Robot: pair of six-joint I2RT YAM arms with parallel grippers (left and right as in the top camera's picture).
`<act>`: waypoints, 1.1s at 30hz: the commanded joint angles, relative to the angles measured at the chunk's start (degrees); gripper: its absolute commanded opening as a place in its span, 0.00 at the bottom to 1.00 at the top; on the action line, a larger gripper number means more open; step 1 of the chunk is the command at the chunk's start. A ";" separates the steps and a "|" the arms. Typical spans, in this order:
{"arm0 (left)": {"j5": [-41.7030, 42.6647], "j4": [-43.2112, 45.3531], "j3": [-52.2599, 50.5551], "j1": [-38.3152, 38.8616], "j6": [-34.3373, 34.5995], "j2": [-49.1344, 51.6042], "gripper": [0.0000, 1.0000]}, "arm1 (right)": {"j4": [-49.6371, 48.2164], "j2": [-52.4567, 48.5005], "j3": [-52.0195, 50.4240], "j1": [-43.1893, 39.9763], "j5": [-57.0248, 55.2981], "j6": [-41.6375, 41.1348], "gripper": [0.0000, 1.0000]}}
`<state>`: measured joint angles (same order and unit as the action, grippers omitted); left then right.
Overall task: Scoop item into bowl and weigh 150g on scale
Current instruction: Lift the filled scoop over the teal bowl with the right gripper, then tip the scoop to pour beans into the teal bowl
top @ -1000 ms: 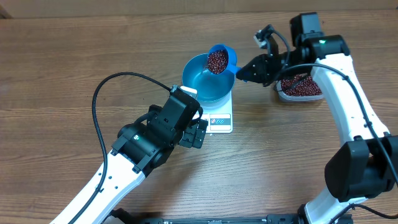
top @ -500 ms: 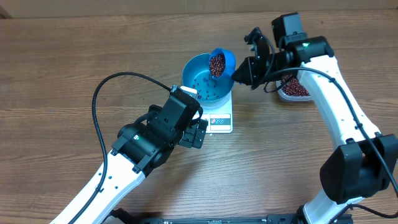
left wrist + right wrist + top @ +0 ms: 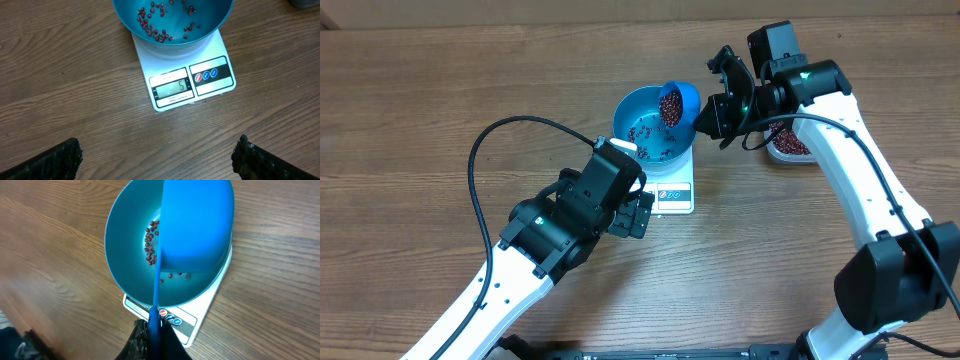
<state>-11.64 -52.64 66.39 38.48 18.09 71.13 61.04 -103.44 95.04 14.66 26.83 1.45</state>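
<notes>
Scoop (image 3: 676, 99), clenched in right gripper (image 3: 712, 117), has tipped further over bowl (image 3: 624, 118) on scale (image 3: 673, 192), upper centre. Beans (image 3: 154, 34) now scatter the bowl floor. Target weight judged far off. Left gripper (image 3: 157, 156) released, idle.

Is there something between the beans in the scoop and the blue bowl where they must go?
Nothing visible. The scoop, held by the right gripper, tilts directly above the open bowl; some beans lie inside.

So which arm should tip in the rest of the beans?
The right one. The right gripper is shut on the blue scoop, tilted over the bowl with beans left in it, and the tub of beans sits beside it. The left gripper hangs open and empty near the scale.
</notes>
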 commanded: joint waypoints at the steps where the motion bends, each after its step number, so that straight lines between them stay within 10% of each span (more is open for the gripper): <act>1: -0.37 0.17 1.27 -0.31 0.15 -0.74 1.00 | -0.26 3.48 2.67 2.10 -3.85 -0.17 0.04; 33: -0.37 0.17 1.27 -0.31 0.15 -0.74 1.00 | -0.74 3.52 2.86 10.56 -24.00 -1.22 0.04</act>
<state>-11.64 -52.64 66.39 38.48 18.09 71.13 61.04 -102.08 95.53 22.90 8.43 0.40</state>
